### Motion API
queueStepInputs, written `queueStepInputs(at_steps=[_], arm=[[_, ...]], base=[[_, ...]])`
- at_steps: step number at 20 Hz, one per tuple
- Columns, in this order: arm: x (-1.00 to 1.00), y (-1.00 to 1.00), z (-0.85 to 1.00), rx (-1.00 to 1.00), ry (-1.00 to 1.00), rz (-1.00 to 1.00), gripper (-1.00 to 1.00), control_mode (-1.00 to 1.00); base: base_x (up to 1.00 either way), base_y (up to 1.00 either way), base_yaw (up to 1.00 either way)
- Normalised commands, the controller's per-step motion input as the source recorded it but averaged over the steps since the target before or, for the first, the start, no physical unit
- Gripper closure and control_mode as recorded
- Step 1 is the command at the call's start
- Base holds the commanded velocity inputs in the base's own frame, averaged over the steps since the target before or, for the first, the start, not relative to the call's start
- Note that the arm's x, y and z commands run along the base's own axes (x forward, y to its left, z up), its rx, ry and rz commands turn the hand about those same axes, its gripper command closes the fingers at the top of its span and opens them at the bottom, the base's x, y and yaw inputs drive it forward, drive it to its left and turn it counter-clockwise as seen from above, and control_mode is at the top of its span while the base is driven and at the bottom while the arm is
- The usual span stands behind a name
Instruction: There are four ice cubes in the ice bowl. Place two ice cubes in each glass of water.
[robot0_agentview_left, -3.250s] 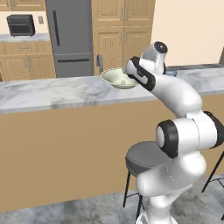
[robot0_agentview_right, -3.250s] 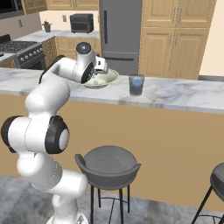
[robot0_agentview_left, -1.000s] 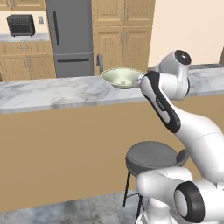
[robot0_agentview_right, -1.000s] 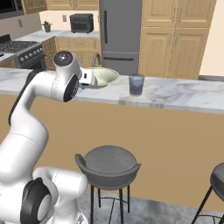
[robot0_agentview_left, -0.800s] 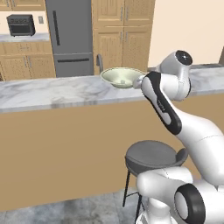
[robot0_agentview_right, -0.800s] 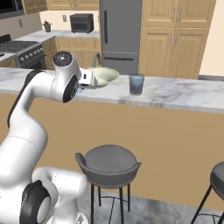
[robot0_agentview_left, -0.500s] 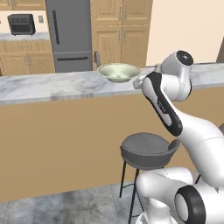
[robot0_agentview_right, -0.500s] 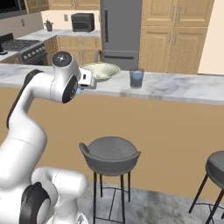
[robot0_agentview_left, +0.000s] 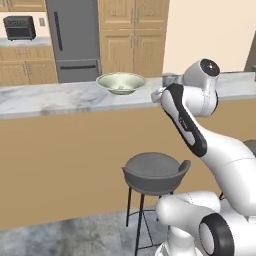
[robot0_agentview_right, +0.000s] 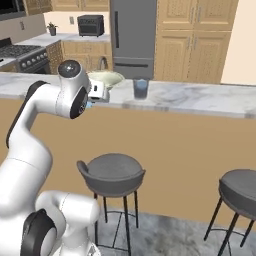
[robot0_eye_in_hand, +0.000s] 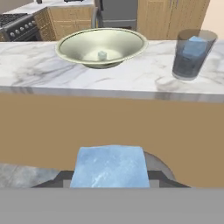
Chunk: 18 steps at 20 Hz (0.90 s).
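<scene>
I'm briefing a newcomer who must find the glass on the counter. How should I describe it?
Look along the marble counter in front of the grey fridge. Beside the wide pale green bowl stands the glass: short, grey, see-through, with blue water inside, far narrower and taller than the bowl.

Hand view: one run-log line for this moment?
gripper: shut on ice cube | ice bowl: on counter, one cube inside | glass of water: right of bowl, ice inside

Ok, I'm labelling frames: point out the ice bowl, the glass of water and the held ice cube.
ice bowl (robot0_eye_in_hand: 74, 48), hand view, inner wall left of centre
glass of water (robot0_eye_in_hand: 190, 57), hand view, front wall
ice cube (robot0_eye_in_hand: 108, 168), hand view, front face
</scene>
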Motion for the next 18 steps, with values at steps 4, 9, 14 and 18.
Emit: queueStepInputs(at_steps=[4,9,14,18], arm=[[0.0,0.0,0.0,0.0,0.0,0.0,1.0,1.0],[0.0,0.0,0.0,0.0,0.0,0.0,1.0,1.0],[0.0,0.0,0.0,0.0,0.0,0.0,1.0,1.0],[0.0,0.0,0.0,0.0,0.0,0.0,1.0,1.0]], base=[[0.0,-0.73,0.0],[0.0,-0.7,0.0],[0.02,-0.66,0.0],[0.08,-0.61,0.0]])
